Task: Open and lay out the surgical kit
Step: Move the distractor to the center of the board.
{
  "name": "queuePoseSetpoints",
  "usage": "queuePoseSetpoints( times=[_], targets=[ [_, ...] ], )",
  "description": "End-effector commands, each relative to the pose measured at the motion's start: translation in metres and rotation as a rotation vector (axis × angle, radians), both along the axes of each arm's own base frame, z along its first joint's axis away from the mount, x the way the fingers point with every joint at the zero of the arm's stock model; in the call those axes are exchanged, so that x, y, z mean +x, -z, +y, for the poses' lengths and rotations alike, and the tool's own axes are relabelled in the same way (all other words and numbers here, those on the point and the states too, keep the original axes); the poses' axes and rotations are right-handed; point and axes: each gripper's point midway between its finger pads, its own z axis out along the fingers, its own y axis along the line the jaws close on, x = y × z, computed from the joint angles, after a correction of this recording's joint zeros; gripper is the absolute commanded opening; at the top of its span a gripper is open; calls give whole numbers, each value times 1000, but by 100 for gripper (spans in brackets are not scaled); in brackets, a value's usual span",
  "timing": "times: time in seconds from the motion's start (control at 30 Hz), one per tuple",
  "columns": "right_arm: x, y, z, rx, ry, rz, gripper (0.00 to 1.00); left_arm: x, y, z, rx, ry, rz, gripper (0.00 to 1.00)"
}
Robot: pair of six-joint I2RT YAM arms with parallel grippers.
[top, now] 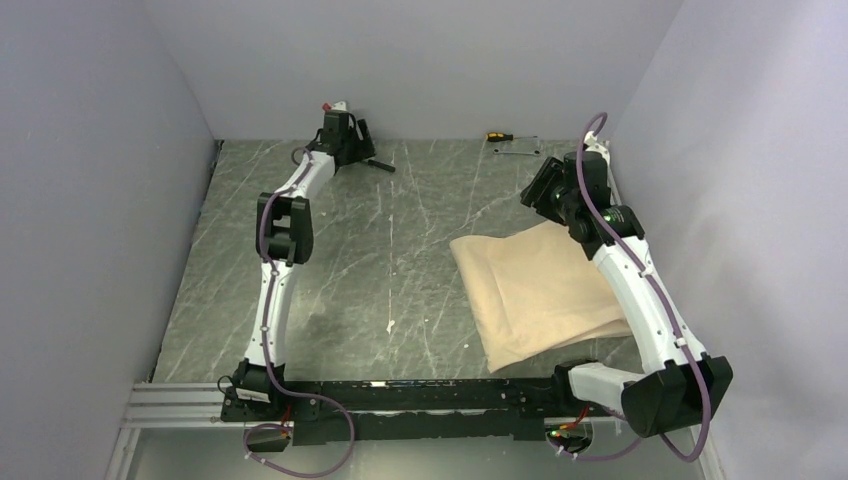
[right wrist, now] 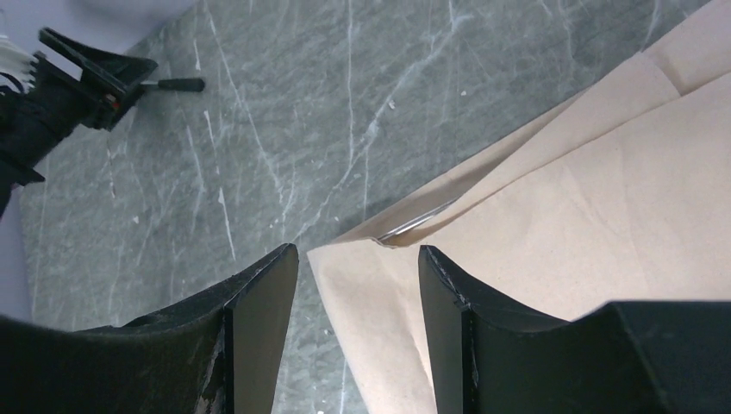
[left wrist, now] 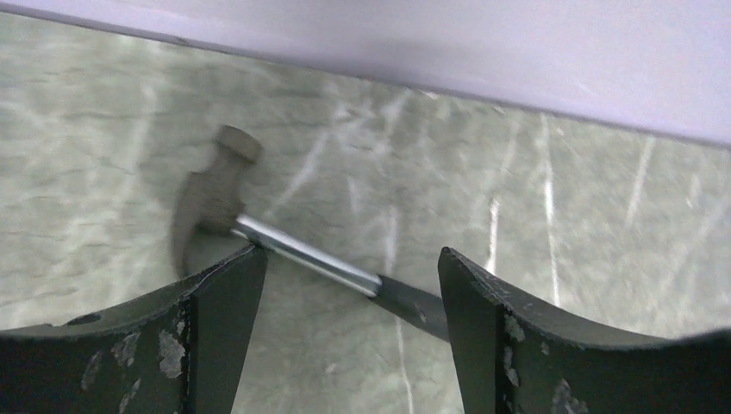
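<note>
Wrap cloth (top: 545, 285) lies folded shut on the right of the table (top: 400, 270). Right gripper (right wrist: 358, 254) hovers partly open over its corner. Left gripper (left wrist: 349, 259) gapes wide over the hammer (left wrist: 215, 185) at the back.

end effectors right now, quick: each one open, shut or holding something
Left end effector: open, straddling the shaft of the hammer, nothing gripped.
Right end effector: open above the edge of the wrap cloth, holding nothing.

Top view high above table (top: 350, 260), wrist views low and close, both catching hammer (left wrist: 215, 185)
</note>
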Motion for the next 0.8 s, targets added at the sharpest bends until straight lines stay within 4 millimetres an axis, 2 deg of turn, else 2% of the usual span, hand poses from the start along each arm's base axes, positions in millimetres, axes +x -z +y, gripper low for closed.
queuePoseSetpoints(
  times=[0.0, 0.1, 0.17, 0.23, 0.3, 0.4, 0.5, 0.6, 0.77],
  targets=[
    [8, -35, -3, 16, 24, -72, 57, -39, -5, -58, -107, 266, 56, 81],
    [4, -40, -6, 1, 29, -71, 57, -52, -47, -70, -154, 321, 8, 82],
    [0, -41, -9, -5, 30, -72, 57, -61, -65, -72, -179, 307, -12, 84],
    [-5, -41, -9, -7, 23, -74, 57, -69, -72, -71, -199, 290, -15, 84],
    [-11, -41, -10, -11, 14, -80, 58, -77, -74, -74, -203, 291, -10, 78],
    [-19, -39, -13, -15, 13, -86, 58, -84, -55, -78, -154, 278, 37, 67],
    [-26, -39, -14, -16, 12, -91, 58, -79, -34, -80, -91, 279, 58, 53],
    [-29, -38, -14, -14, 9, -86, 58, -67, -17, -78, -64, 257, 71, 48],
    [-33, -37, -14, -4, 13, -74, 58, -52, 7, -73, -40, 206, 57, 48]
  ],
)
